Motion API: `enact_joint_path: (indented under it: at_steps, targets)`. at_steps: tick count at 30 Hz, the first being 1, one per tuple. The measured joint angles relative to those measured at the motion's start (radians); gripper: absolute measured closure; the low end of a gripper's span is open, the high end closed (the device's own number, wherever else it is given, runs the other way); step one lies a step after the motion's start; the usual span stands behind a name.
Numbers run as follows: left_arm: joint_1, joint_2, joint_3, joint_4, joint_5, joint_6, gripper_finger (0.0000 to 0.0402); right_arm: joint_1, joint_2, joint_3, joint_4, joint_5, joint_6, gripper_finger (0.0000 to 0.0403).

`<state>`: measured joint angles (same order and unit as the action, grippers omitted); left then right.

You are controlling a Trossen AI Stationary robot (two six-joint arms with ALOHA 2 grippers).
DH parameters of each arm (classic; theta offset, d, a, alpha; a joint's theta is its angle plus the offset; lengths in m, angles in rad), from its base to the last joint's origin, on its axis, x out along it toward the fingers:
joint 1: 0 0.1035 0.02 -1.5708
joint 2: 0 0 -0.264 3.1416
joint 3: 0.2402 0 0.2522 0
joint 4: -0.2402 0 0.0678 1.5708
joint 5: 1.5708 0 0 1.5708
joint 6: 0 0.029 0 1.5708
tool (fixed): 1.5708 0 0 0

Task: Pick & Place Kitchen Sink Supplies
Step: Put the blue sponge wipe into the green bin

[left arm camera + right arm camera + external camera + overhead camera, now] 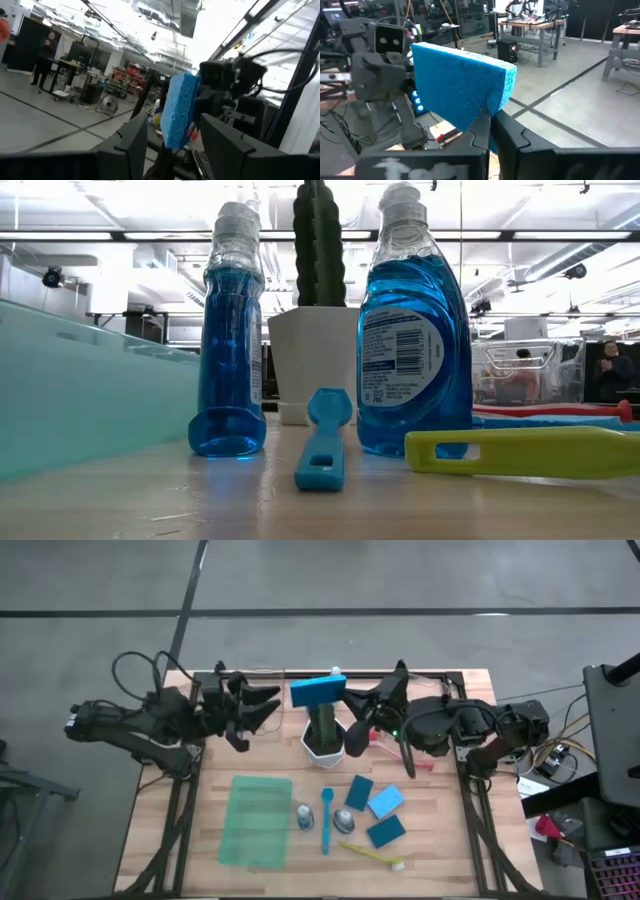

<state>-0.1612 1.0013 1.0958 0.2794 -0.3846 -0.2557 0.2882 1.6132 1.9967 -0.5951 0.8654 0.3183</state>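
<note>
My right gripper (352, 703) is shut on a bright blue sponge (318, 692), held in the air above the cactus in its white pot (325, 735). My left gripper (268, 708) stands open just to the left of the sponge (180, 107), its fingers apart from it. On the table's near half, two blue bottles (304, 817) (344, 822) stand upright. A blue brush (326, 820) and a yellow brush (370, 854) lie flat there. Three more blue sponges (359, 792) (386, 801) (386, 831) lie flat to their right. My right gripper pinches the sponge between its two fingers at its right end (487, 112). The fingers come roughly level from the table's right side and lie along the sponge. The sponge is lifted clear and reaches out past the fingertips toward my left gripper.
A flat green tray (255, 820) lies at the near left. A pink brush (422, 766) lies under my right arm. The cactus pot stands directly below the held sponge. Beyond the table, a person (45, 55) stands in the room.
</note>
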Motion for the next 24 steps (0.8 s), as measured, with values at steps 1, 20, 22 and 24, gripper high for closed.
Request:
enact_joint_path:
  at_steps: [1, 20, 22, 24]
  targets:
    - [0.0, 0.007, 0.001, -0.005, 0.008, 0.002, 0.0229, 0.0, 0.007, 0.01, -0.003, 0.0, 0.0, 0.0392]
    - [-0.002, 0.037, 0.005, -0.004, 0.024, -0.008, 0.0229, -0.027, 0.025, 0.017, 0.001, -0.058, 0.023, 0.0392]
    - [-0.002, 0.037, 0.005, -0.001, 0.017, -0.007, 0.0229, -0.027, 0.025, 0.016, 0.003, -0.061, 0.023, 0.0392]
    - [-0.002, 0.037, 0.005, -0.002, 0.017, -0.007, 0.023, -0.027, 0.025, 0.016, 0.009, -0.066, 0.024, 0.0392]
